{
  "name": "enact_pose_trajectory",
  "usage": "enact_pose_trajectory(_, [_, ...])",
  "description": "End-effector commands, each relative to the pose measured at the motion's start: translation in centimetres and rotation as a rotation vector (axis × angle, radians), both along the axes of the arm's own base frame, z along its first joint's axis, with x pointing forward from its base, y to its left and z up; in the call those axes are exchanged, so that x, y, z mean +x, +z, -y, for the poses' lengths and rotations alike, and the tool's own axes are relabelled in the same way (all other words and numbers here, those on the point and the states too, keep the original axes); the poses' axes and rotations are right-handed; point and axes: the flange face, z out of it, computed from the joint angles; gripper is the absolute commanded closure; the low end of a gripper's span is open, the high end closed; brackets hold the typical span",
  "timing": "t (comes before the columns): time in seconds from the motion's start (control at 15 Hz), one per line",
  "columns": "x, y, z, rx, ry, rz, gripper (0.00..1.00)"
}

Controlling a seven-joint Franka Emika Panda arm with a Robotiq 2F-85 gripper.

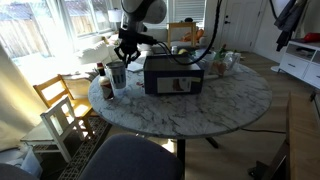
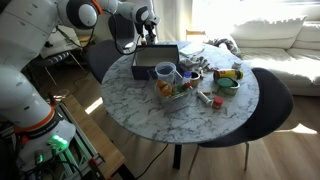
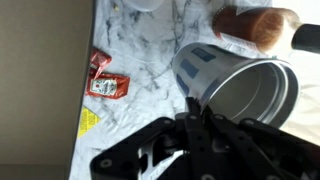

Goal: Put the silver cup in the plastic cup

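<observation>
The silver cup (image 1: 118,75) is held by its rim just above the round marble table (image 1: 205,112), left of centre in an exterior view and just left of the black box (image 1: 172,75) that fills the middle of the tabletop. The gripper (image 1: 127,53) hangs at the cup's rim, on the arm that comes down from the top of the frame.

In the wrist view the silver cup (image 3: 235,85) fills the right half of the frame, its wide mouth turned toward the lower right and its shiny wall mirroring pale and blue patches. The gripper (image 3: 192,112) comes in from the bottom edge as a dark mass, its tips right by the near rim of the cup. The fingers are drawn almost together, most likely closed on the rim (they merge into one dark shape). A brown bottle (image 3: 255,25) lies across the top right corner, just beyond the cup. At the left of this view two red packets (image 3: 106,85) rest on the marble, with a yellow packet (image 3: 88,121) below them near the black box's edge.

In an exterior view a light cup with a bluish rim, apparently the plastic cup (image 2: 165,72), stands in front of the black box (image 2: 155,55) among small clutter at the centre of the table
</observation>
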Motion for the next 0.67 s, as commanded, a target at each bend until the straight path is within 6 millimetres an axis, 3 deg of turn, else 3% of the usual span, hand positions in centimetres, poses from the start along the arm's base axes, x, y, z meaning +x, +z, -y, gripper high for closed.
enact_pose_trajectory(0.0, [-1.3,4.3,1.4,-0.043,-0.049,-0.010,0.99])
enact_pose_trajectory(0.13, [-2.1,7.1,2.0,-0.052,-0.055,0.000,0.99])
enact_pose_trajectory(0.6, [-9.7,15.7,2.2,-0.094,0.013,-0.094,0.99])
